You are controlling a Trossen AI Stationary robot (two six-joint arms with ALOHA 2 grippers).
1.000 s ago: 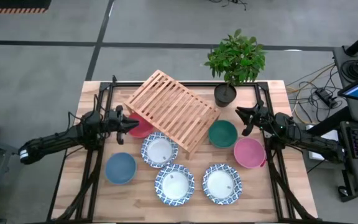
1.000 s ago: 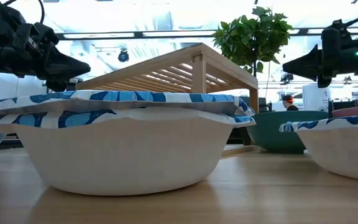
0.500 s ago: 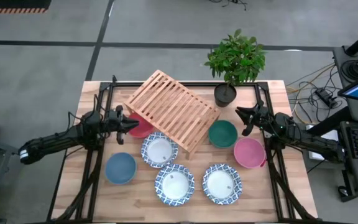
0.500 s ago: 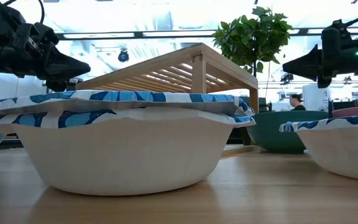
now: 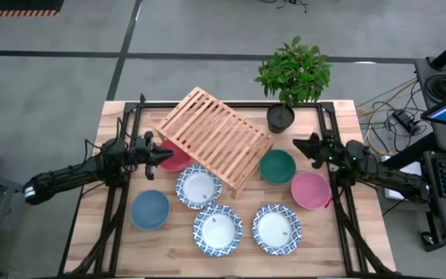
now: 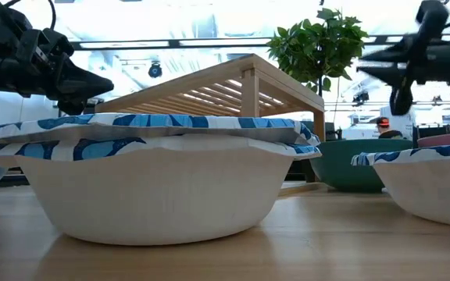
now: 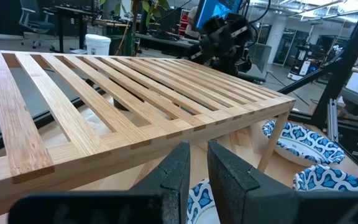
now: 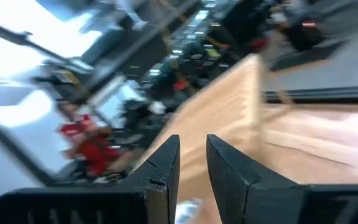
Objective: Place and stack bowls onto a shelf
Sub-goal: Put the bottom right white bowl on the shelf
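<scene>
Slatted light-wood shelf [image 5: 215, 137] sits angled mid-table, with glossy round bowls along its near side: the red bowl [image 5: 175, 159] is half-tucked underneath. Left gripper [image 5: 162, 153], fingers nearly closed, hovers there; right gripper [image 5: 300, 143], narrow too, hangs behind and to the right of the green bowl [image 5: 277, 166].

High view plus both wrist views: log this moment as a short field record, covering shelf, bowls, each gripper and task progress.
shelf: wooden rack lies angled on the table, nothing on top
bowls: seven on the table; red bowl partly under the shelf
left gripper: beside the red bowl, fingers nearly closed, holding nothing
right gripper: behind and to the right of the green bowl, nearly closed, empty
progress: no bowl placed yet
</scene>
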